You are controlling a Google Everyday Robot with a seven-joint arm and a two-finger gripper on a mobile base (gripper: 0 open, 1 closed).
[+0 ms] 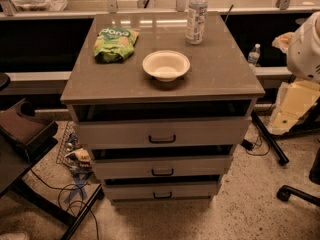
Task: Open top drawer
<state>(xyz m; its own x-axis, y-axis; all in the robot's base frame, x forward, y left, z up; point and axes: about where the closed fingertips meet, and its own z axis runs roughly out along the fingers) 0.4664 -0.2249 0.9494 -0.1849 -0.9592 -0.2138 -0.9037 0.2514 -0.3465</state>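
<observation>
The top drawer [200,132] is the widest grey front of the three, just under the cabinet's grey top [220,74]. Its small dark bar handle [162,139] sits at the centre. A dark gap runs above the front, and none of the drawer's inside shows. Two narrower grey drawer fronts lie below it, the middle one [200,166] and the bottom one [195,190]. A white rounded part of my arm [306,46] shows at the right edge, beside the cabinet. My gripper itself is in view.
On the cabinet top are a white bowl [166,65], a green snack bag [114,43] and a water bottle [196,15]. A dark chair [22,134] and cables [75,184] are on the left. A chair base [295,193] and a black stand leg [270,139] are on the right.
</observation>
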